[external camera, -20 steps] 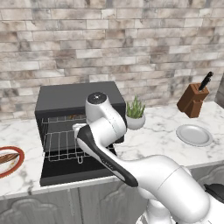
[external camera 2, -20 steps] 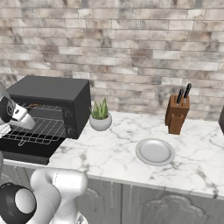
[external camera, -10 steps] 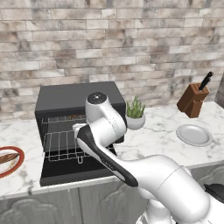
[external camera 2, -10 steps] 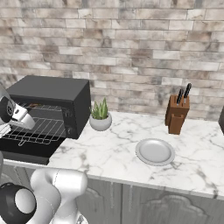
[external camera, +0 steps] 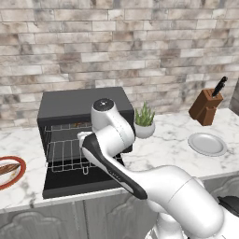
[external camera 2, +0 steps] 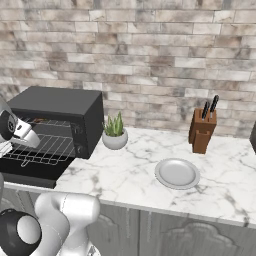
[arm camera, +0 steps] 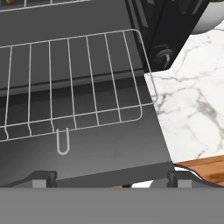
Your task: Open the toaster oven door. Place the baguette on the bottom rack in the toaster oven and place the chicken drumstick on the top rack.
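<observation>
Pincer spread wide, I see, gripping nothing above the toaster oven door, which lies folded flat. Bottom rack juts over it; the baguette rests at nine o'clock on the worktop.

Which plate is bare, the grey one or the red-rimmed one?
The grey plate near the knife block, right of the toaster oven. Nothing lies on it. The red-rimmed plate, left of the oven, carries a long brown loaf, the baguette.

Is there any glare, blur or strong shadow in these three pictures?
Left base view: even soft light, no glare, matte black toaster oven with a dark interior. Right base view: slightly soft, faint shadow under the round grey plate. Hand view: sharp silver wire rack, no distortion.
</observation>
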Tool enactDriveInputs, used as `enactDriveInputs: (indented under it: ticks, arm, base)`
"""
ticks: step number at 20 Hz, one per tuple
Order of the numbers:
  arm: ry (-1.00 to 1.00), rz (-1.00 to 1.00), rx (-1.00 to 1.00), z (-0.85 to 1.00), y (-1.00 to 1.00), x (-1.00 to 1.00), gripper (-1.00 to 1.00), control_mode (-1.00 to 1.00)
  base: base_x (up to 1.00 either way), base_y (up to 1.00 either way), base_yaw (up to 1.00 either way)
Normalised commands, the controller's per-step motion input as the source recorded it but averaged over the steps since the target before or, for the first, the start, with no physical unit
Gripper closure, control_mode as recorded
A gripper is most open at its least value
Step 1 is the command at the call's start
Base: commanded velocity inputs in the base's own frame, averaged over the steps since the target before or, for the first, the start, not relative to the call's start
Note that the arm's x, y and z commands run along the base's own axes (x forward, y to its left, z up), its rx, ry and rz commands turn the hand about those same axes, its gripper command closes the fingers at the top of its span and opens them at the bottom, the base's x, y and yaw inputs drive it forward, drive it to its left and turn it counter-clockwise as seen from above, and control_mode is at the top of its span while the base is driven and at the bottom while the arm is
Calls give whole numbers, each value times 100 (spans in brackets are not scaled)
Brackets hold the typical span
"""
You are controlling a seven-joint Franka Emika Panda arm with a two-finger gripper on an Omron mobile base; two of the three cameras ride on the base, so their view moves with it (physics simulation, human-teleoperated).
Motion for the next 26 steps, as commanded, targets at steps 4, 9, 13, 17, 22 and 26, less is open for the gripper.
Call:
enactDriveInputs:
  ticks: [4,9,13,17,22,26]
  arm:
    - [0,0,0,0,0,0,-100,100]
    - [0,0,0,0,0,0,-100,100]
    - [0,0,0,0,0,0,-100,100]
    - [0,0,0,0,0,0,-100,100]
    - [0,0,0,0,0,0,-100,100]
    - [0,0,0,0,0,0,-100,100]
  base:
    - [-25,0,-5]
    - [-66,8,-11]
    - [-17,59,-15]
    - [-1,77,-14]
    - [2,82,-7]
    - [11,77,-1]
